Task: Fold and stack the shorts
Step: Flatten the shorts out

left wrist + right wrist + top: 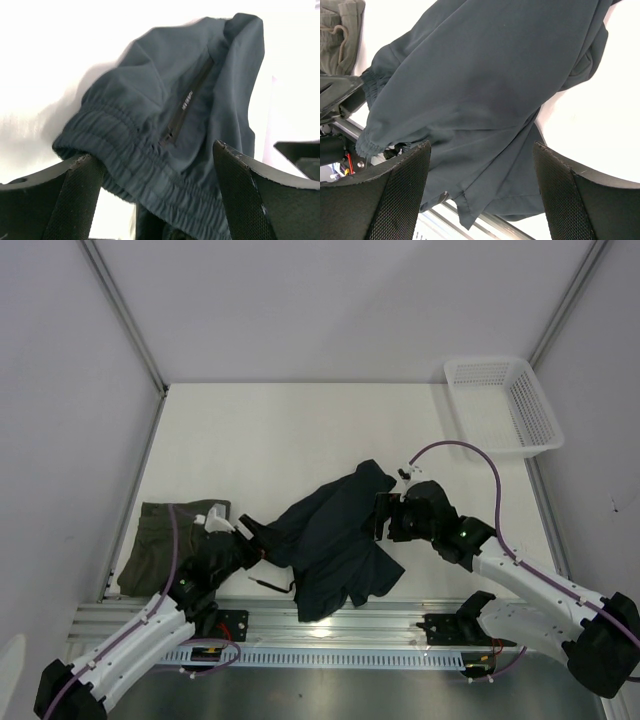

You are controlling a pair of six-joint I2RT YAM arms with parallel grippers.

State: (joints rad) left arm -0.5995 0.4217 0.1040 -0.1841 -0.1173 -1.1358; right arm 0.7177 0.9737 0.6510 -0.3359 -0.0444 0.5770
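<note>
The dark navy-teal shorts (335,540) lie crumpled in the middle of the table, one leg hanging over the near edge. The olive-green shorts (160,535) lie folded at the near left and also show as olive-green cloth (337,30) in the right wrist view. My left gripper (250,532) is at the navy pair's left end. In its wrist view the left gripper (152,152) stands open with the elastic waistband (150,165) lying between its fingers. My right gripper (380,517) is at the navy pair's right edge; seen from its own wrist, the right gripper (481,146) hangs open above the cloth (485,85).
A white mesh basket (500,405) stands at the back right corner. A metal rail (330,625) runs along the table's near edge. Grey walls close the left, back and right sides. A purple cable (470,455) loops over the right arm.
</note>
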